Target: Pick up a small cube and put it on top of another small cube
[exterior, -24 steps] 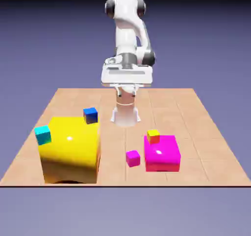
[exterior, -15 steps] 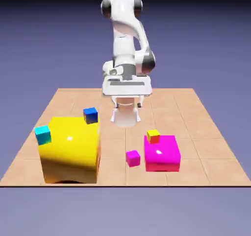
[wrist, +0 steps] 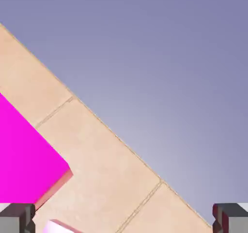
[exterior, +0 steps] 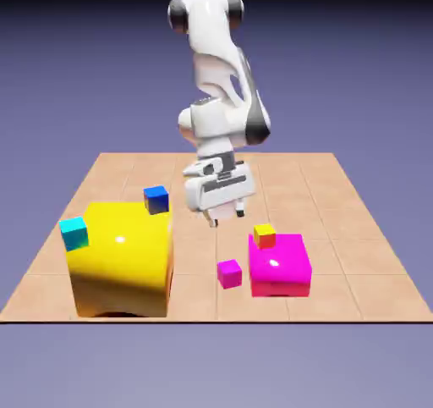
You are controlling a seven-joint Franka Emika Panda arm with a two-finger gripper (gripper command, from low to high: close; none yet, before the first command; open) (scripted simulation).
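1. At the exterior view's left, you have the cyan cube [exterior: 74, 234] by the big yellow block [exterior: 123, 258]; whether it rests on it, you can't tell.
2. Next comes the dark blue cube [exterior: 156, 200], at that block's far right corner.
3. Your claw [exterior: 227, 218] is spread, tilted and holding nothing, above the bench [exterior: 190, 300].
4. Your small magenta cube [exterior: 229, 274] sits on the bench, lower than the claw and nearer the camera.
5. Just right of it is the large magenta block [exterior: 279, 265], the yellow-orange cube [exterior: 265, 236] at its far edge.
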